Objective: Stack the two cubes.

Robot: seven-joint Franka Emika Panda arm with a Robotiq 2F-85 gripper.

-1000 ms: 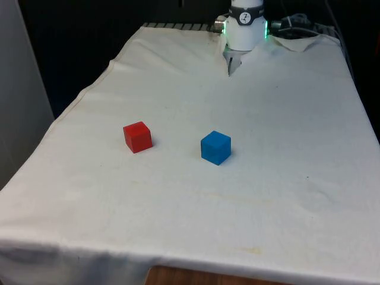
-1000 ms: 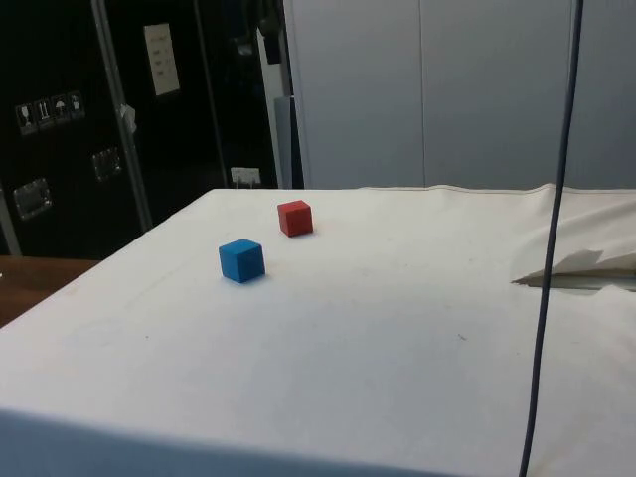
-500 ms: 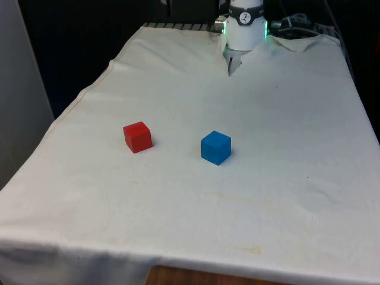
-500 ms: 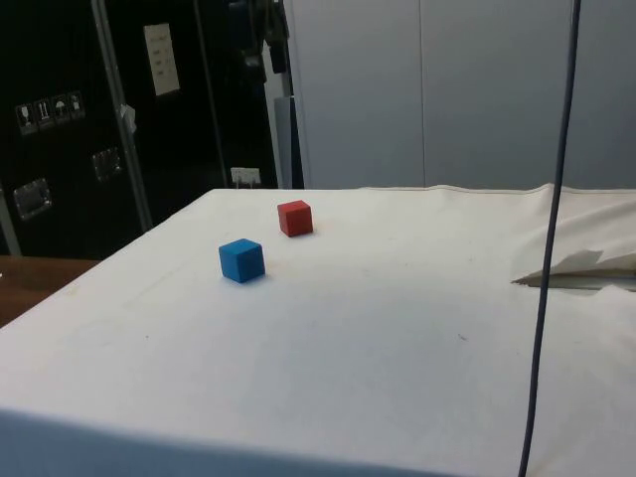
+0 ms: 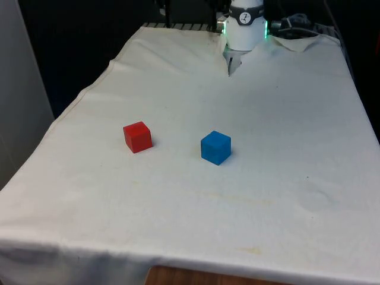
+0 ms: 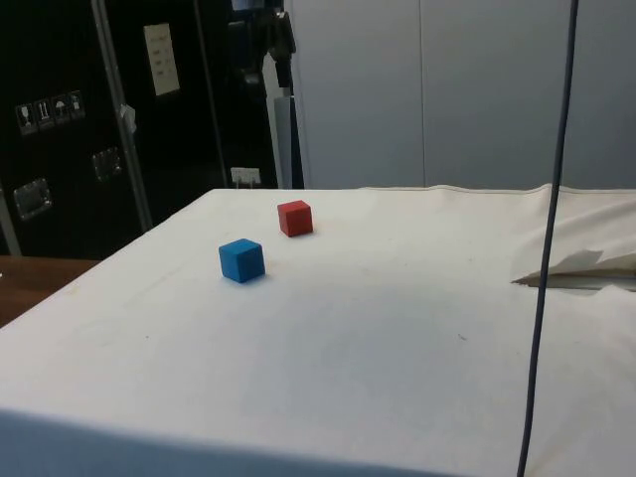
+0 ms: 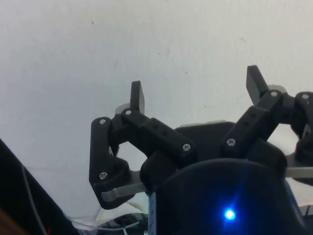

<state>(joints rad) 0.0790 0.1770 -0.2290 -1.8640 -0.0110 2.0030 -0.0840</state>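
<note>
The red cube (image 5: 138,137) sits left of centre, the blue cube (image 5: 215,148) just right of it, apart on the table (image 5: 285,196). The gripper (image 7: 195,93) has its jaws spread wide, empty. Both cubes look light and rigid (flat opposite sides suit gripping).

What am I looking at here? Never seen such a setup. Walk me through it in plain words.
It is a robot arm at a table under a white cloth. One camera looks along the table, one looks from its side, one sits on the arm's wrist. On the cloth lie a red cube and a blue cube, apart from each other; they are meant to be stacked. The black two-finger gripper, seen from the wrist, is open above bare cloth and holds nothing. In the side view it hangs high beyond the cubes.
</note>
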